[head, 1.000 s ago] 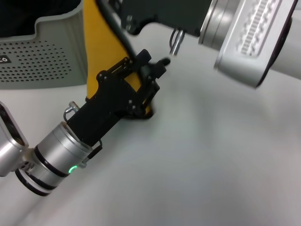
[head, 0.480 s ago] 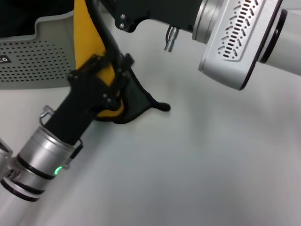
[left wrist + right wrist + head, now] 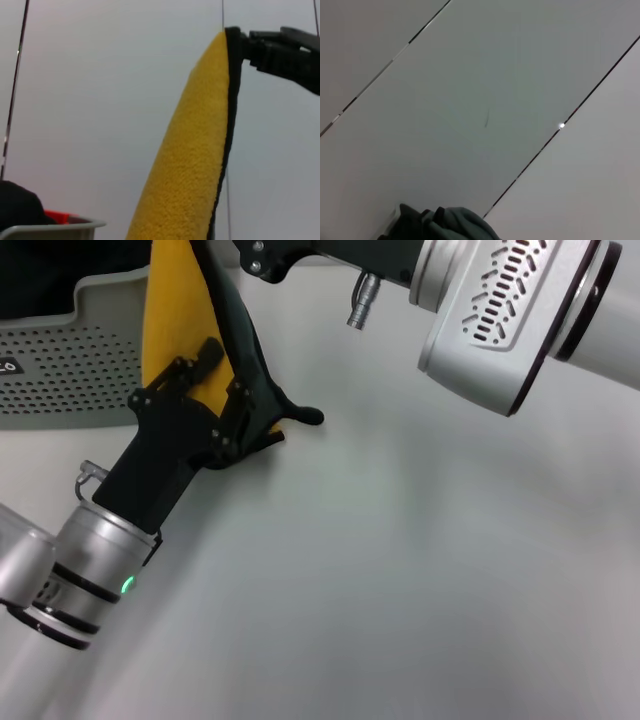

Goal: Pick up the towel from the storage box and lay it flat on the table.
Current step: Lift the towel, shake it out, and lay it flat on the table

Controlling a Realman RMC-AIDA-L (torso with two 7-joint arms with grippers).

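The towel [image 3: 170,310] hangs upright beside the storage box [image 3: 90,370], yellow side to the left and dark green side [image 3: 250,380] to the right. My left gripper [image 3: 225,375] is partly open around the towel's lower end, just above the table [image 3: 420,560]. In the left wrist view the yellow towel [image 3: 200,150] hangs from the right gripper [image 3: 235,45], which is shut on its top corner. In the head view the right arm [image 3: 500,310] crosses the top and its fingertips are out of frame. A dark green fold of the towel [image 3: 450,225] shows in the right wrist view.
The storage box stands at the back left, close behind the left gripper. Its rim [image 3: 50,231] shows in the left wrist view with something red and something dark inside. A small connector [image 3: 362,300] hangs under the right arm. White tabletop stretches to the right and front.
My left gripper has moved left and back toward the box, taking the towel's lower end with it. The right arm has shifted a little to the left.
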